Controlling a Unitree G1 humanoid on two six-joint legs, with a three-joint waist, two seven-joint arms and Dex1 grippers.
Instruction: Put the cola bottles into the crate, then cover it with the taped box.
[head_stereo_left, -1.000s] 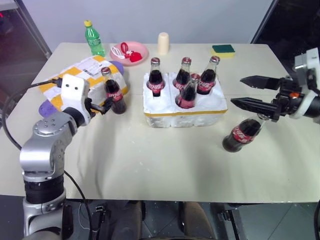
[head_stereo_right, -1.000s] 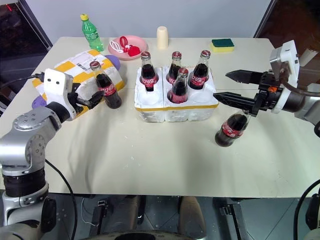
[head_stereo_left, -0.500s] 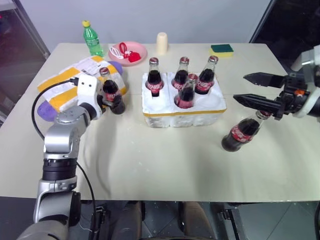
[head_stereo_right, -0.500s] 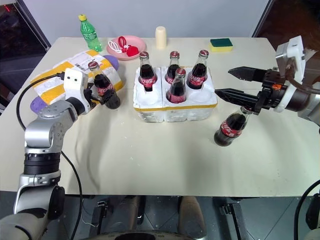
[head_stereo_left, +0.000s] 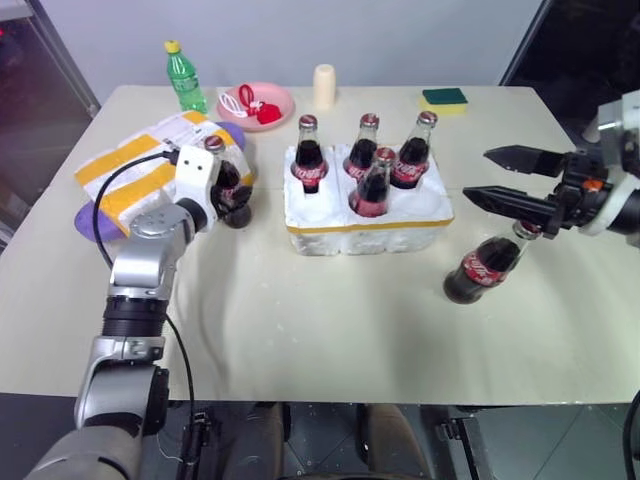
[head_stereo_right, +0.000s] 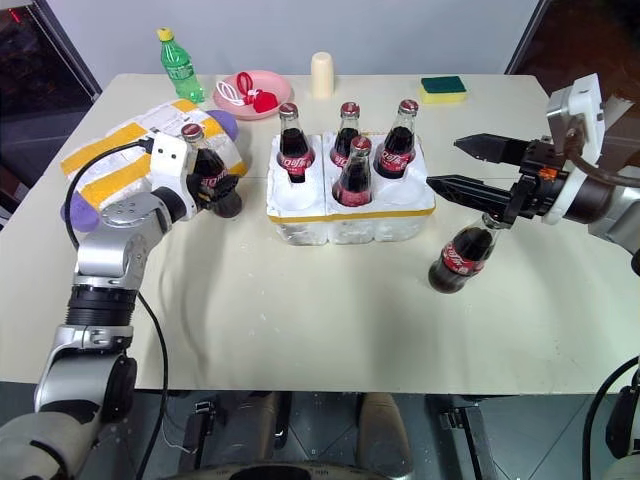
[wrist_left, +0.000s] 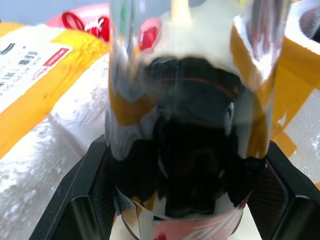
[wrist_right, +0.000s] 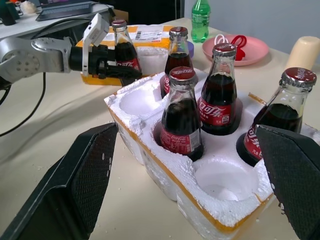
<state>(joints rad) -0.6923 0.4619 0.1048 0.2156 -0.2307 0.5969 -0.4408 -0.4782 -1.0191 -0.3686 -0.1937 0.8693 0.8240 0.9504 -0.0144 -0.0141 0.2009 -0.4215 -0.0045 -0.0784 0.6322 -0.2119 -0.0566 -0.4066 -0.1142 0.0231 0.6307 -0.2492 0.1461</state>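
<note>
Left gripper (head_stereo_right: 213, 187) jaws straddle cola bottle (head_stereo_right: 205, 172) beside taped box (head_stereo_right: 110, 165), grip unconfirmed; right gripper (head_stereo_right: 455, 167) jaws wide above upright bottle (head_stereo_right: 462, 252); crate (head_stereo_right: 350, 212) has two free wells

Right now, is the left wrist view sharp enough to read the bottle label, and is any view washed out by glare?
Left wrist view: cola bottle too close, blurred, glass full of reflections, label unreadable. Right wrist view: sharp, crate and labels legible. Eye views: evenly lit, no glare on table.
</note>
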